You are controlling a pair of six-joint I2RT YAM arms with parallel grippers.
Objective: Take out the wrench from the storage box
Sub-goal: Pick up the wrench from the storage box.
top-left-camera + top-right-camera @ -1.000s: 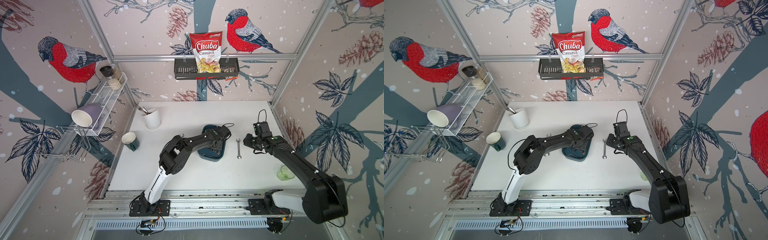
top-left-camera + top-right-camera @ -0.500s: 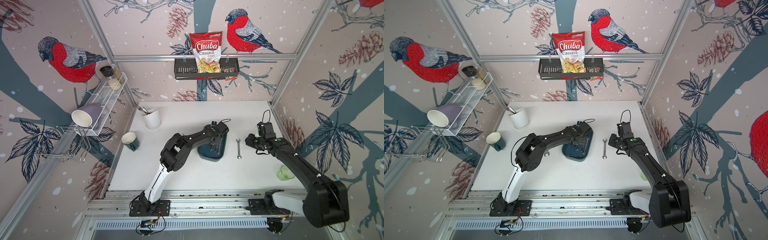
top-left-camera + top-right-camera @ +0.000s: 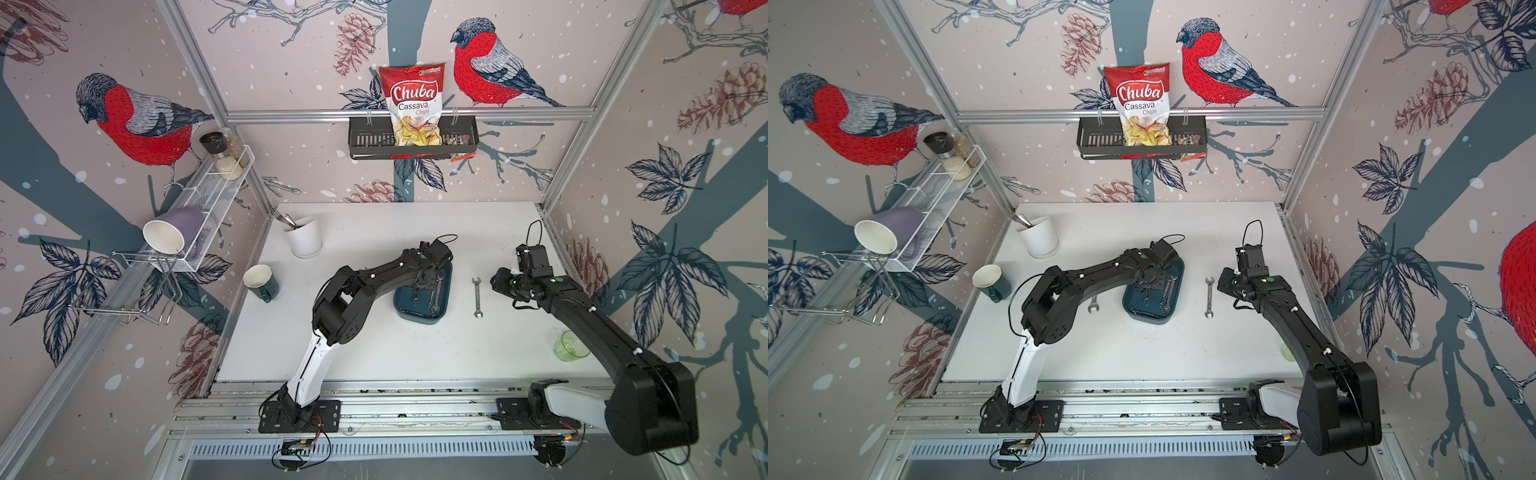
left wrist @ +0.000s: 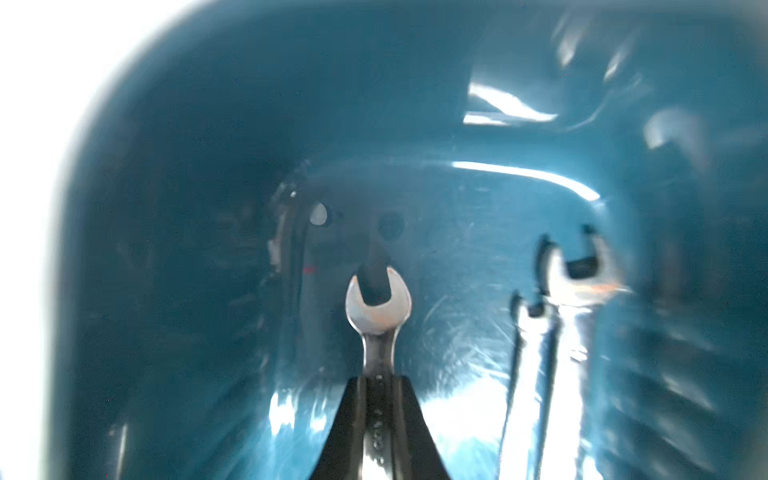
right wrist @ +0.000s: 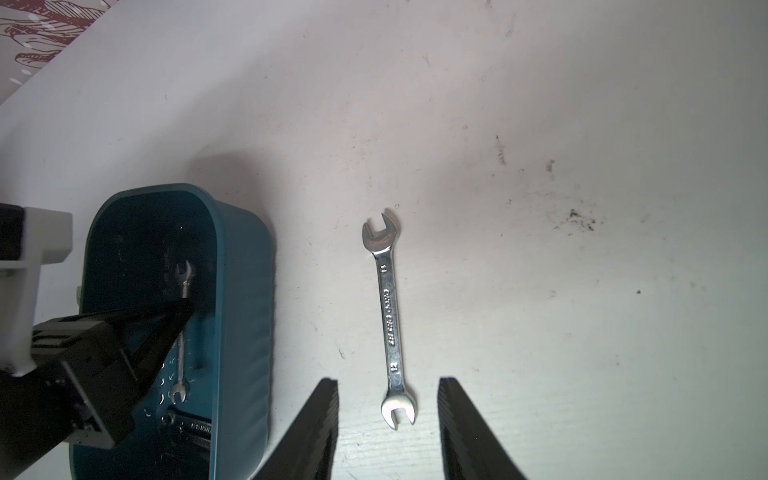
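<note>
A small wrench (image 4: 378, 316) is gripped by its shank in the closed left pincer (image 4: 376, 384), inside the storage box (image 3: 415, 316), where a larger wrench (image 4: 571, 286) is also seen. The right pincer (image 5: 388, 380) is held parted above a loose wrench (image 5: 388, 307) laid on the counter (image 5: 540, 291) beside the box.

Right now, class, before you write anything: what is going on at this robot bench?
The left gripper is shut on a small wrench inside the teal storage box, not yet lifted out. Other wrenches lie beside it in the box. The right gripper hangs open near another wrench that lies on the table outside the box.
</note>
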